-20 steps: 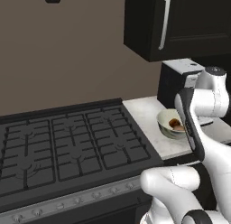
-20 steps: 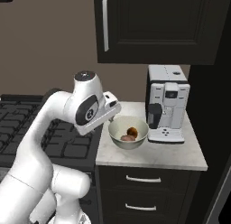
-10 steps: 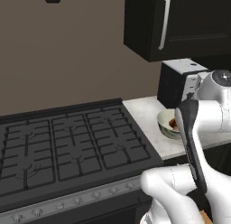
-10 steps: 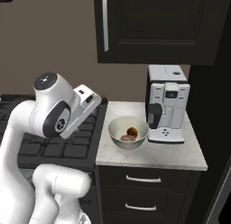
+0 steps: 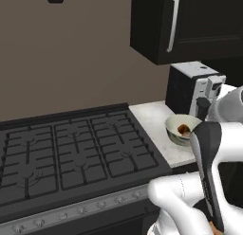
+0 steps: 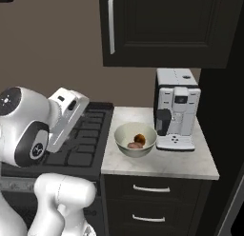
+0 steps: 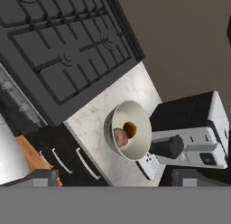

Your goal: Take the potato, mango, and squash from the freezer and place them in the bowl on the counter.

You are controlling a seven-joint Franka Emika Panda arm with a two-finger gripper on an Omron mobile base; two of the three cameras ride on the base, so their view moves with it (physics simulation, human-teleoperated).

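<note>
Black stove (image 5: pixel 71 153) is seen left of the pale stone counter (image 6: pixel 157 166), on which the coffee machine (image 6: pixel 177 117) stands just beside the bowl (image 6: pixel 136 140), two brownish items, one orange-brown (image 7: pixel 130 128), lying inside it, while the gripper's opening cannot be told.

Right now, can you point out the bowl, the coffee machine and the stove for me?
bowl (image 6: pixel 125 135): right base view, on its pale inner wall at the left.
coffee machine (image 6: pixel 178 117): right base view, on its white front panel.
stove (image 5: pixel 71 153): left base view, on the black grates near the middle.
</note>
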